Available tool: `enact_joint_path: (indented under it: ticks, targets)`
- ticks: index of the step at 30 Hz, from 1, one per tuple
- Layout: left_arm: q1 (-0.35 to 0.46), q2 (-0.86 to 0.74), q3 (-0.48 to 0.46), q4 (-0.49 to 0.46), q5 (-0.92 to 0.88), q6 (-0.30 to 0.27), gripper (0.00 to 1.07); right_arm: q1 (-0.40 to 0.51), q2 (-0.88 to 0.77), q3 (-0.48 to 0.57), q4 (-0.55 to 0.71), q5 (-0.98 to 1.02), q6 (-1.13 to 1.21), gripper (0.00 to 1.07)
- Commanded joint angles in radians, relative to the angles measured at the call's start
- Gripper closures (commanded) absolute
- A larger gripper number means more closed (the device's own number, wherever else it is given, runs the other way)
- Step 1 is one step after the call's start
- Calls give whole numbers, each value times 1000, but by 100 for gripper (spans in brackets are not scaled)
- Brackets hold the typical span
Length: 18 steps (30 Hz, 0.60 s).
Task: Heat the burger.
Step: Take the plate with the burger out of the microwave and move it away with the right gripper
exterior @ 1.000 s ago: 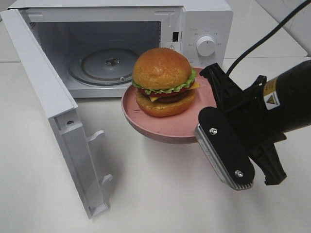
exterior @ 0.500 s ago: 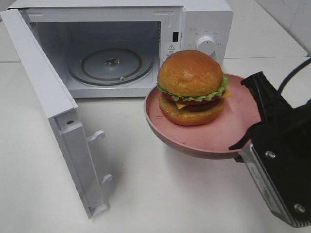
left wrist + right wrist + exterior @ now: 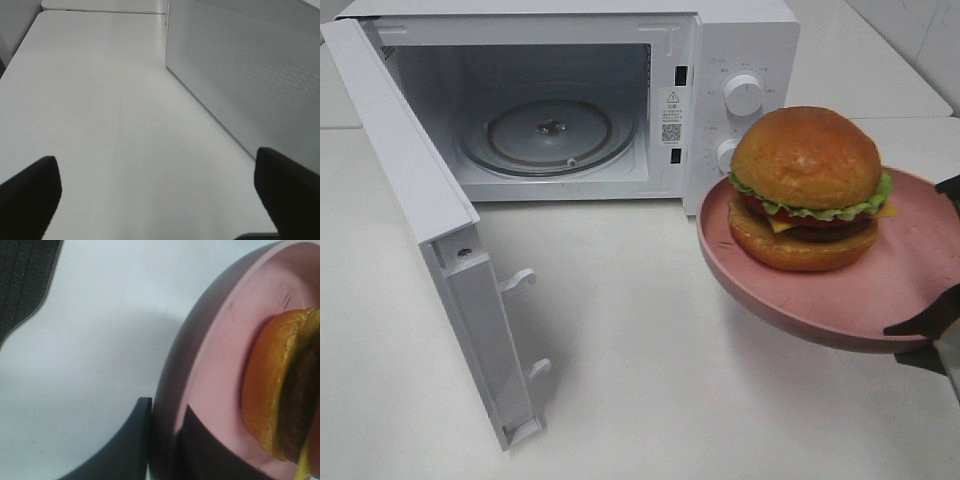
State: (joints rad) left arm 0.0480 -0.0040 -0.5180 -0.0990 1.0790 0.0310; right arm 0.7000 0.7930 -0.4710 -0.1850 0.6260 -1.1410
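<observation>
The burger (image 3: 808,187), with its golden-brown bun, green lettuce, cheese and dark patty, sits on a pink round plate (image 3: 880,300). The plate hangs in the air at the right, in front of the microwave's control panel. My right gripper (image 3: 932,330) is shut on the plate's near rim, and only its dark fingers show at the frame's edge. In the right wrist view the right gripper (image 3: 165,445) clamps the plate's rim (image 3: 210,355) beside the burger (image 3: 277,390). My left gripper (image 3: 160,200) is open and empty above the white table.
The white microwave (image 3: 730,40) stands at the back. Its door (image 3: 430,220) swings open to the left and the glass turntable (image 3: 548,135) is bare. Two knobs (image 3: 744,93) are on its right panel. In the left wrist view the microwave's open door is close by.
The plate with the burger has moved right and nearer the camera, away from the microwave's opening. The right arm has slid almost out of the exterior view.
</observation>
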Motion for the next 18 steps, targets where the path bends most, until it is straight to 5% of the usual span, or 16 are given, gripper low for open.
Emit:
enact_joint_path:
  ticks: [1, 18]
  targets:
    - [0, -8, 2, -5, -9, 0, 6, 0, -46, -9, -97, 1, 116, 107]
    - [0, -8, 2, -5, -9, 0, 6, 0, -45, -9, -394, 111, 568, 107]
